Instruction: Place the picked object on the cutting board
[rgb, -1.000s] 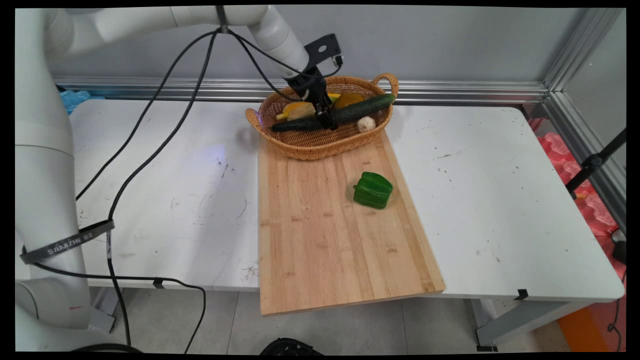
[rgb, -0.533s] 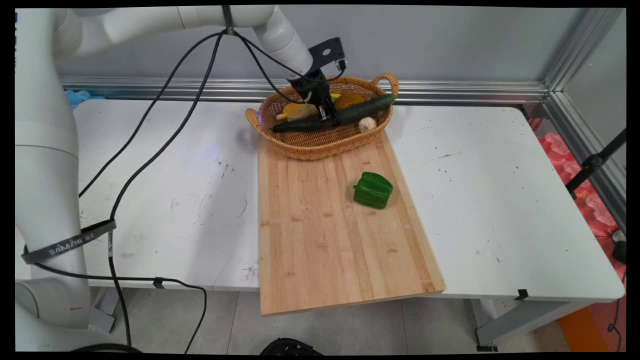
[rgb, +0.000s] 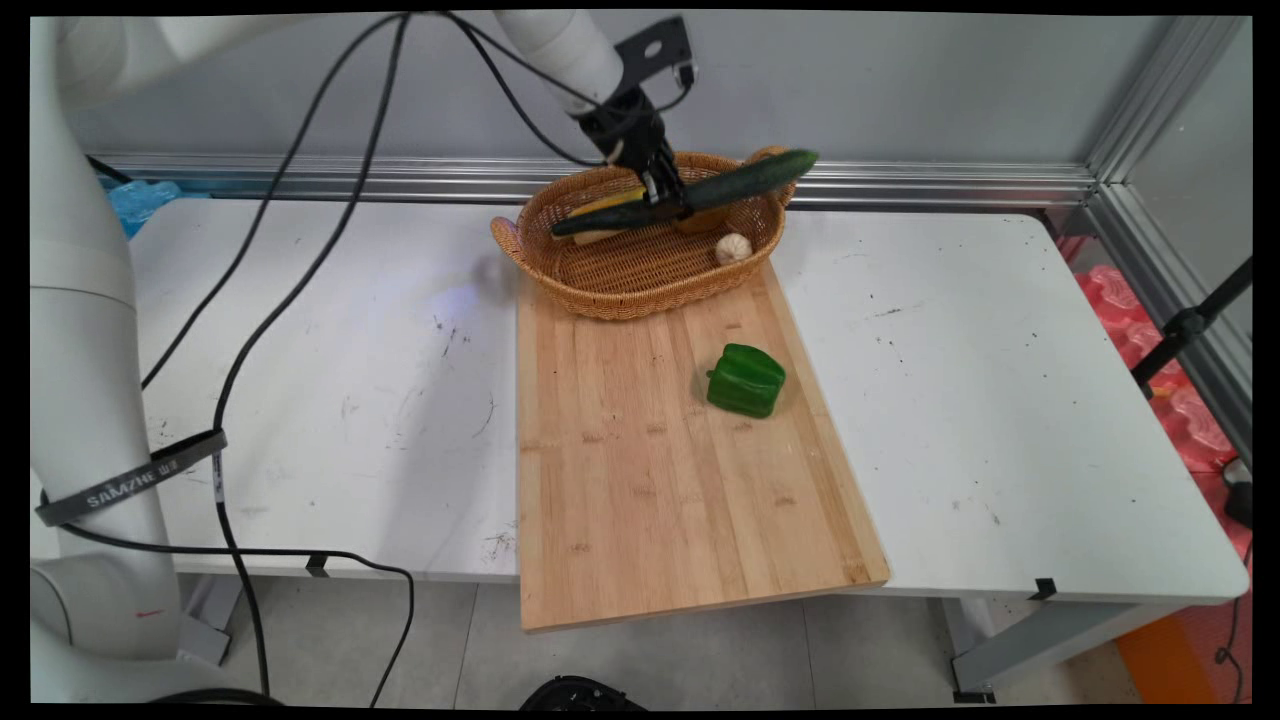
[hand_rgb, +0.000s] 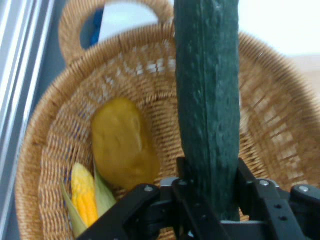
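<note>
My gripper (rgb: 672, 204) is shut on a long dark green cucumber (rgb: 690, 192) near its middle and holds it above the wicker basket (rgb: 640, 275), its right end tilted up past the basket's far handle. In the hand view the cucumber (hand_rgb: 207, 100) runs upward between my fingers (hand_rgb: 246, 182). Below it in the basket (hand_rgb: 55, 150) lie a yellow-brown potato-like thing (hand_rgb: 122, 145) and a corn cob (hand_rgb: 84, 196). A garlic bulb (rgb: 733, 248) rests at the basket's right side.
The basket stands on the far end of a wooden cutting board (rgb: 650, 480). A green bell pepper (rgb: 746, 380) sits on the board's right half. The board overhangs the white table's (rgb: 1000, 400) near edge. Black cables hang at the left.
The gripper has risen out of the basket with the cucumber in it. The cucumber has come up off the other vegetables, its right end now above the basket's rim.
</note>
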